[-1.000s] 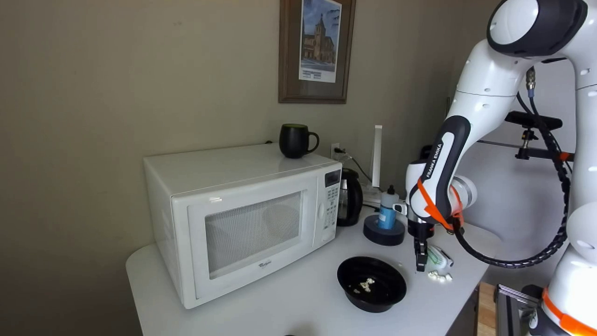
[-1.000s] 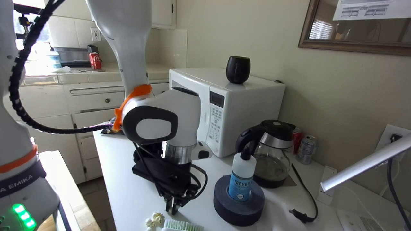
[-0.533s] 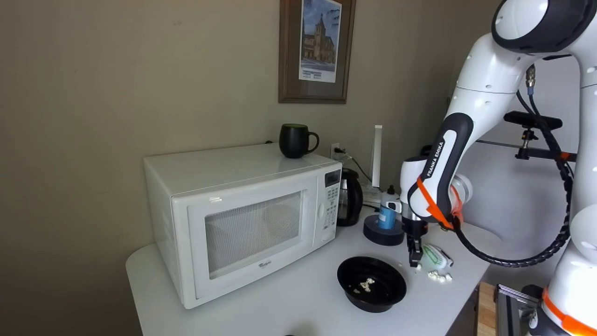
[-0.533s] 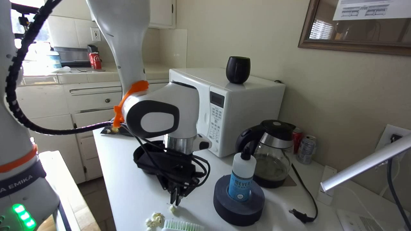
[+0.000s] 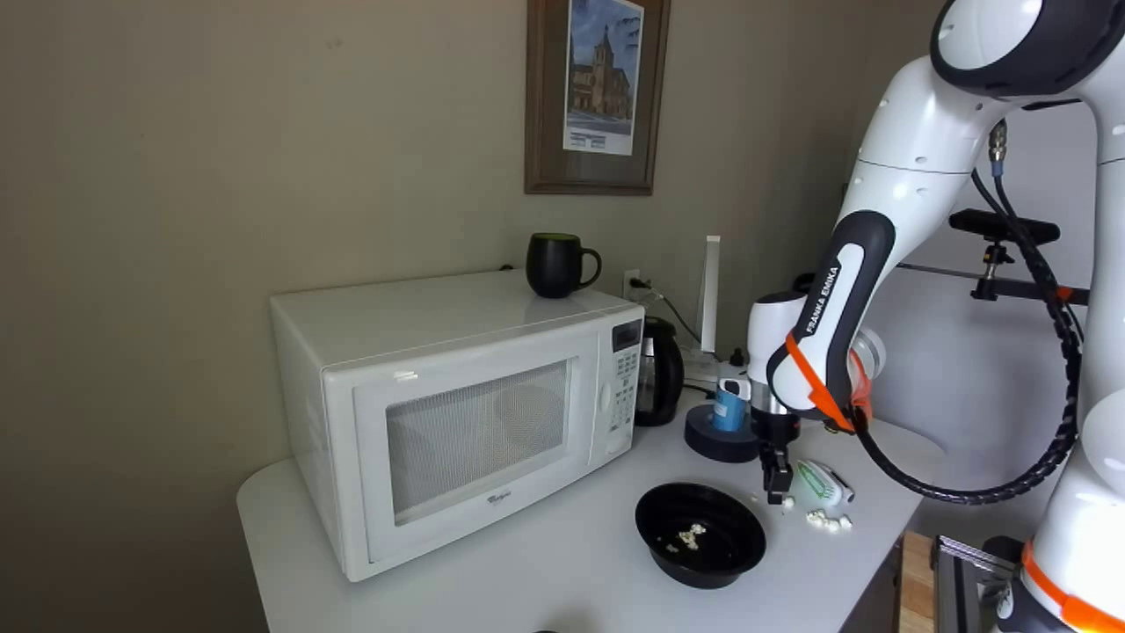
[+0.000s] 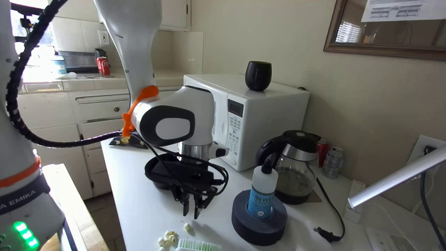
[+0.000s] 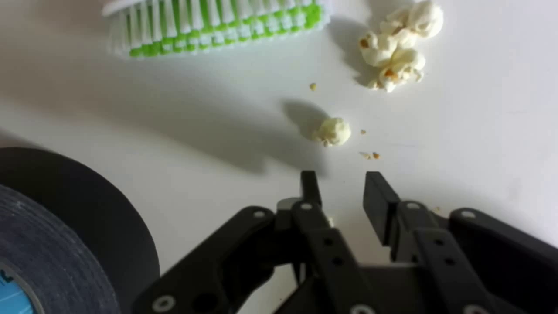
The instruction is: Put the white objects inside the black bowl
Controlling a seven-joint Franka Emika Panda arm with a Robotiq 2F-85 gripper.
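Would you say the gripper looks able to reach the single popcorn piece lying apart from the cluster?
Probably yes: the gripper hangs open near the single popcorn piece, and nothing visible stands between them; the brush and popcorn cluster lie farther off.

Microwave (image 5: 475, 422) in both exterior views; wrist view downward.

Some popcorn (image 5: 691, 536) in the bowl (image 5: 731, 538)
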